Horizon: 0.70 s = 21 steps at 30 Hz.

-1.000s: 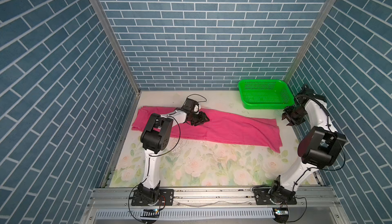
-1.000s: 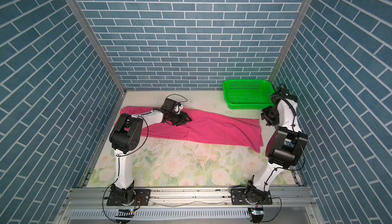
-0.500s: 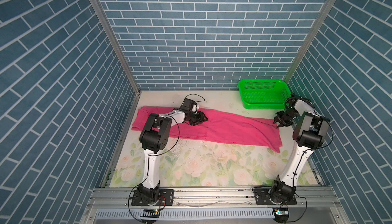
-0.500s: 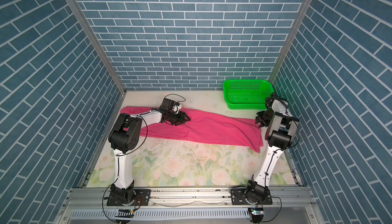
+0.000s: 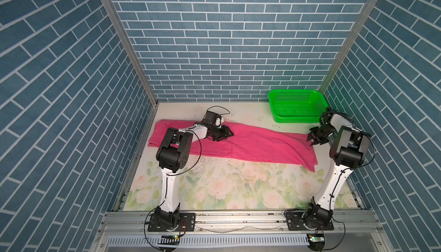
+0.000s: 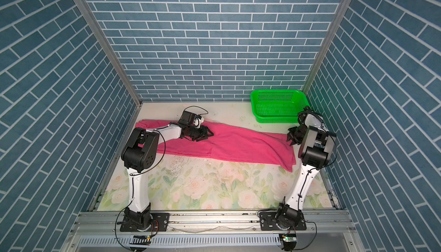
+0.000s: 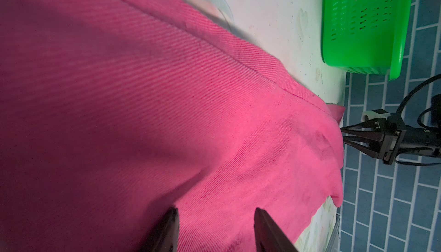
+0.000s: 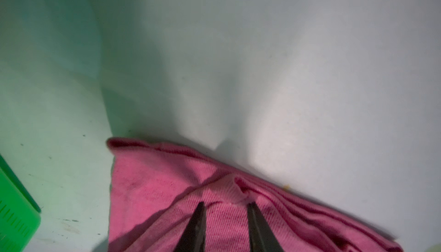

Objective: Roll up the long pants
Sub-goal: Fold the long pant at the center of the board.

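Note:
The long pants [image 5: 257, 143] are bright pink cloth, lying flat across the back half of the table in both top views [image 6: 238, 143], folded lengthwise. My left gripper [image 5: 228, 135] rests low on the cloth left of its middle. Its jaws stand open in the left wrist view [image 7: 216, 210], with flat cloth [image 7: 167, 95] under the tips. My right gripper [image 5: 310, 141] is at the pants' right end. In the right wrist view its fingertips [image 8: 225, 204] stand a narrow gap apart, astride a raised fold of the pink cloth [image 8: 155, 186].
A green mesh basket [image 5: 296, 119] stands at the back right corner, just behind the right gripper, also in a top view [image 6: 276, 119]. Blue brick walls close in the table on three sides. The flowered mat [image 5: 226, 186] fills the front half.
My right arm has come down onto the pants' right end, and its jaws have narrowed. The left arm and the pants have not moved.

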{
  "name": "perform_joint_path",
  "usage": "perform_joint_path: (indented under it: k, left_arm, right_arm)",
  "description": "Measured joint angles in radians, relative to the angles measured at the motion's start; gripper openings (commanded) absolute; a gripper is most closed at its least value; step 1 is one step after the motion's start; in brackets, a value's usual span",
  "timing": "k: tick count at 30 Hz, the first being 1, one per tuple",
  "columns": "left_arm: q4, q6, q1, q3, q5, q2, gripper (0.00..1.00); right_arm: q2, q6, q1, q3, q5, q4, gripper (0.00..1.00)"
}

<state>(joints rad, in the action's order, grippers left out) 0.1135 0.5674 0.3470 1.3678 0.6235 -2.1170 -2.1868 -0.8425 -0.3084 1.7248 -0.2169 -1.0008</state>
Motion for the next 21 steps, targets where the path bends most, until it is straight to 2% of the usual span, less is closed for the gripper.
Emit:
perform_joint_path:
  k: [3,6,14,17,21]
  left_arm:
    - [-0.001,-0.001,-0.003,-0.005,0.0,0.003,0.55]
    - [0.0,-0.003,-0.007,-0.007,0.001,0.005,0.55]
    - [0.003,-0.004,-0.014,-0.009,0.0,0.008,0.55]
    - [0.003,-0.004,-0.014,-0.009,0.0,0.008,0.55]
    - [0.003,-0.004,-0.014,-0.009,0.0,0.008,0.55]
  right_arm:
    - [0.0,-0.011,0.001,0.0,0.01,0.008,0.1]
    - [0.0,-0.023,0.006,0.0,0.015,0.01,0.0]
    - [0.001,-0.033,0.013,-0.002,0.024,0.011,0.0]
    - [0.004,-0.034,0.013,-0.004,0.028,0.012,0.19]
    - [0.005,-0.024,0.014,-0.004,0.03,0.018,0.25]
